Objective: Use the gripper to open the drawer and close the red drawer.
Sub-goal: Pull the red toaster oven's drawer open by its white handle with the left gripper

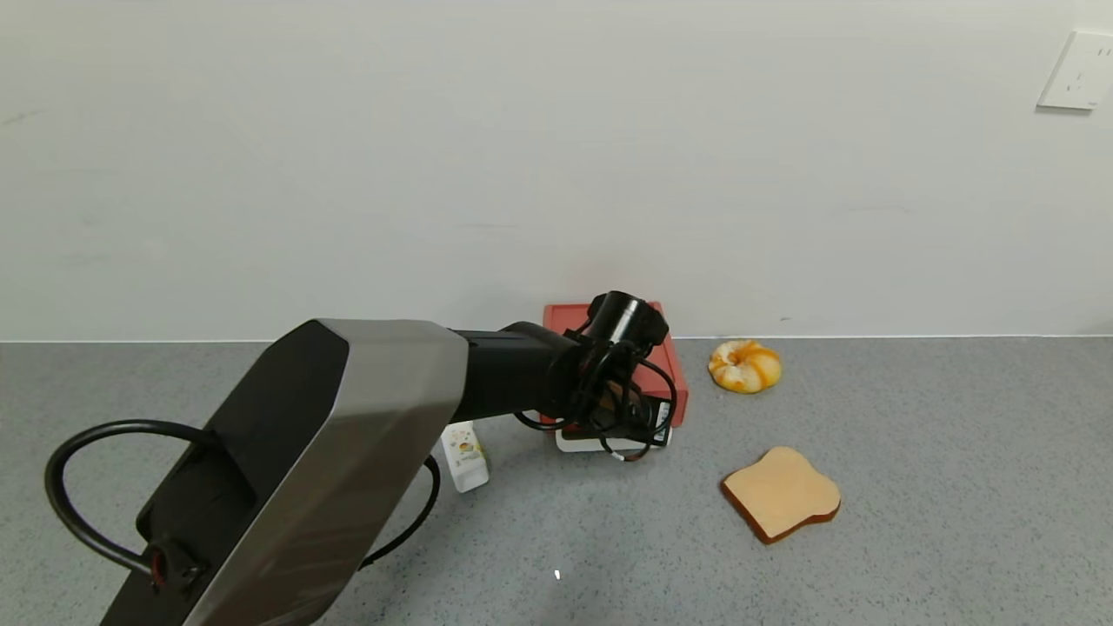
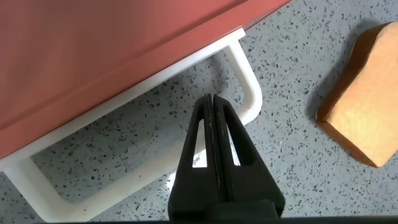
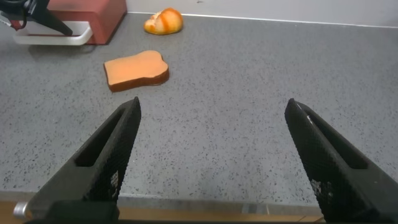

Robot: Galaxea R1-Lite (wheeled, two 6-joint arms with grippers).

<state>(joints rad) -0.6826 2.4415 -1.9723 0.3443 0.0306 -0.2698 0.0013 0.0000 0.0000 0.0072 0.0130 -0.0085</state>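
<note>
Left wrist view shows the left gripper (image 2: 213, 102) with its two fingers (image 2: 231, 134) pressed together, nothing between them, their tips hanging inside the white loop handle (image 2: 250, 93) of the red drawer (image 2: 106, 50). The tips sit close to the handle's front bar, though it is not clear whether they touch it or float just above the grey counter (image 2: 292, 56). The drawer looks almost fully in, with only the handle standing out from the red box.

From the head view, the drawer (image 1: 669, 365) lies against the back wall, and the left gripper (image 1: 622, 426) is at the drawer's front edge, over the handle (image 1: 574, 443). A small white carton (image 1: 463, 455) stands just beside the drawer's front left corner, a bread slice (image 1: 781, 493) lies near its front right, and a round pastry (image 1: 744, 365) sits to its right.

The chief risk is a slip: if the tips ride too high, a pull would likely pass over the thin bar and leave the drawer where it is. Hooking near the handle's corner rather than its middle could twist the tray and jam it, or drag the whole light box forward. A skewed pull might also nudge the carton or the bread.

The right gripper (image 3: 211, 155) is parked well apart from the drawer, fingers wide apart over bare counter.
</note>
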